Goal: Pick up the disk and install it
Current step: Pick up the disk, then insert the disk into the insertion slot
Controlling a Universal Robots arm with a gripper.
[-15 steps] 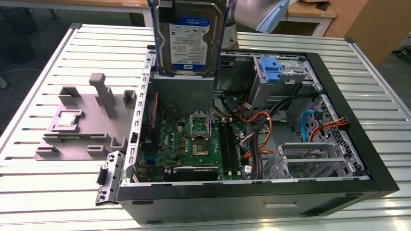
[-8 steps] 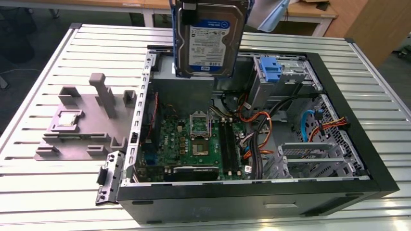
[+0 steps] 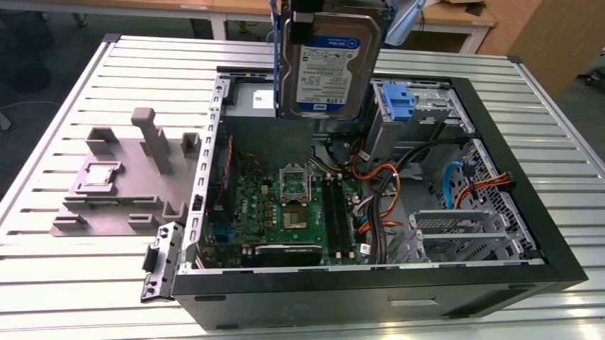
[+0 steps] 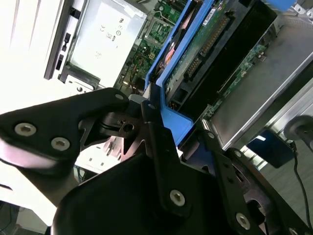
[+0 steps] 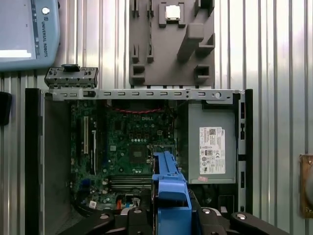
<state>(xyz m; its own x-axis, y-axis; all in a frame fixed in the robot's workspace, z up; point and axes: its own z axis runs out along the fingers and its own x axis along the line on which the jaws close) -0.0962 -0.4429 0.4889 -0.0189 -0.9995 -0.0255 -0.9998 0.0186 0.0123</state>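
At the exterior view's left, the grey fixture [image 3: 118,188] sits on the slatted table [image 3: 57,283] with the chip [image 3: 101,176] in it, well apart from my work. Next comes the open case [image 3: 378,287], lying on its side, with the board [image 3: 283,205] bare on its floor.

Above the far end of the case hangs the disk [image 3: 328,64]. My gripper [image 5: 171,215] is clamped on the top end of its blue carrier. The disk's long axis runs straight down from my wrist, and its labelled face looks toward the exterior camera. As far as I can tell it touches nothing in the case, and its lower edge hangs clear above the board's far side. In the second wrist view 1 finger [image 4: 161,147] lies against the blue frame, and the disk's circuit side runs away from me.

To the exterior view's right of the disk, just beside it and lower, stands the bay [image 3: 383,138] with 1 blue bracket [image 3: 399,106] in it. So the disk is upright, and the bay lies near it, to that side and below. I judge the pick-up done and the install not yet made, since the disk is in the air and sits in no slot.
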